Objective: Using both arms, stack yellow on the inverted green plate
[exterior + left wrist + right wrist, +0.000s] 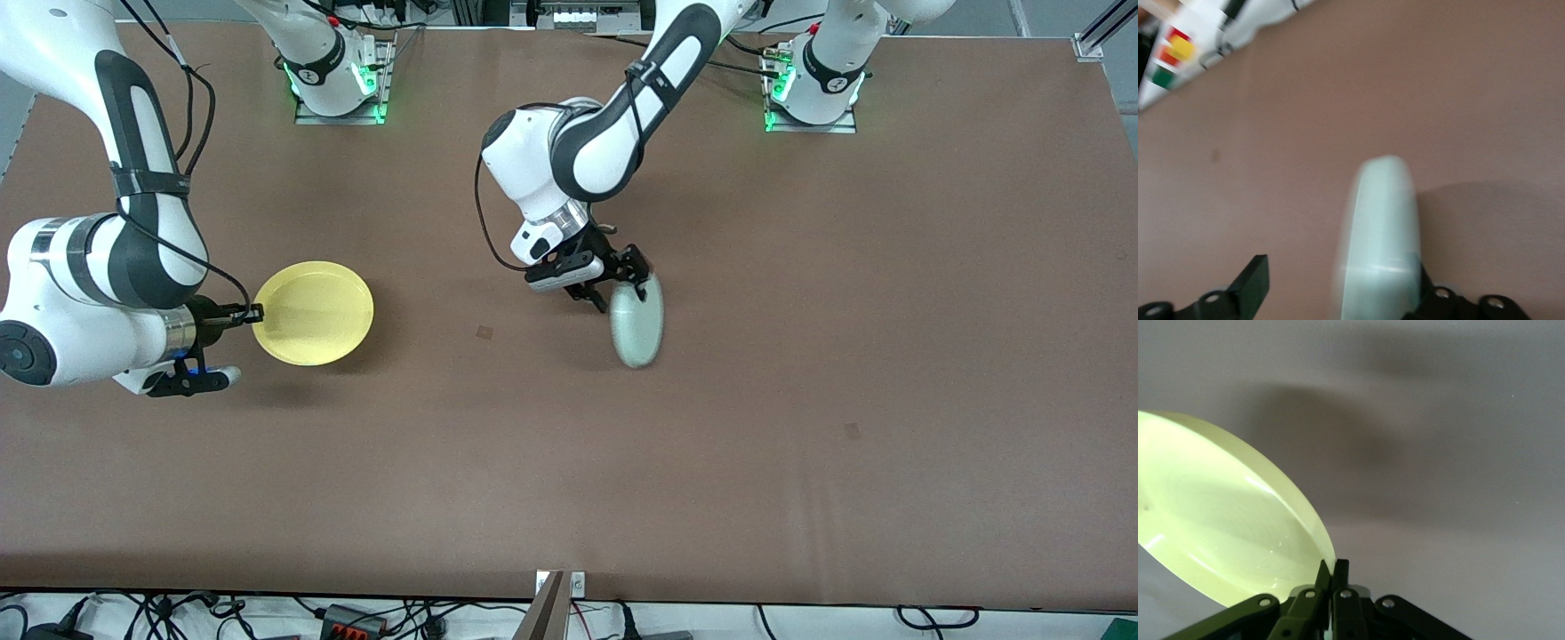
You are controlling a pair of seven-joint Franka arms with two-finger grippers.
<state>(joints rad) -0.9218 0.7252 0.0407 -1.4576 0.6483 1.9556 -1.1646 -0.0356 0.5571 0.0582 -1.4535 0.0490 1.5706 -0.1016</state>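
The pale green plate [638, 322] [1381, 227] stands nearly on edge on the brown table near the middle, smeared by motion. My left gripper [618, 289] [1338, 273] hangs over it, open. The plate's rim lies against one finger [1426, 293], and the other finger [1253, 280] stands well apart from it. Toward the right arm's end, my right gripper [253, 313] [1336, 568] is shut on the rim of the yellow plate [313, 313] [1218, 520], holding it hollow side up well above the table, with its shadow underneath.
The brown table [800, 444] bears only two small dark marks [484, 332] [852, 430]. Both arm bases [338, 80] [813, 84] stand along the edge farthest from the front camera. Cables and a power strip [356, 618] lie below the nearest edge.
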